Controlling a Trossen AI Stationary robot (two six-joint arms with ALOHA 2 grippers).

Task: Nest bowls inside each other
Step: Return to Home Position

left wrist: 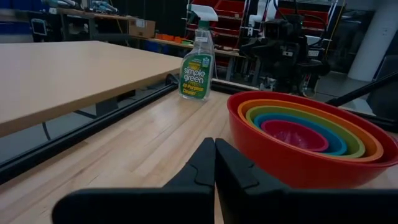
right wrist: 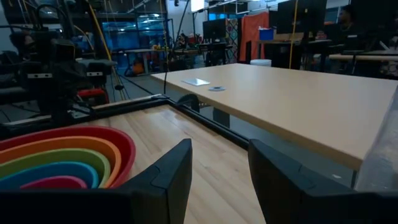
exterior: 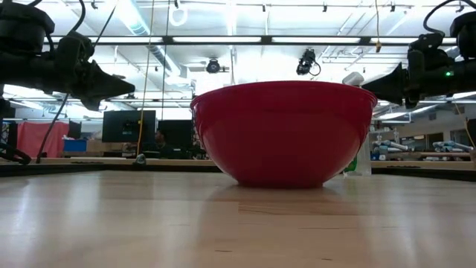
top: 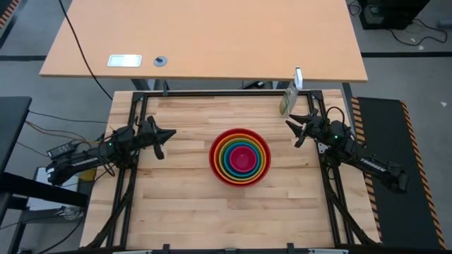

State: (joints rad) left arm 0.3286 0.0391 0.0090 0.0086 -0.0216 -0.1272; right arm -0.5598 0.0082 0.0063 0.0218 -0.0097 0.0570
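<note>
Bowls (top: 240, 156): nested, middle of counter (top: 183, 204).
Left claw (top: 161, 139): pinched together, empty, well clear.
Right claw (top: 295, 131): spread, empty, opposite side.
Risk: slight; bowls nudged by a stray swing homeward.

Green spray bottle (left wrist: 198, 62); tan desk (top: 212, 35) beyond

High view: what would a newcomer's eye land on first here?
The nested bowls at mid-table form a rainbow bull's-eye: red outermost, then orange, green and blue, with pink at the centre. The left gripper, jaws shut, and the right gripper, jaws open, flank the stack, both apart from it.
</note>
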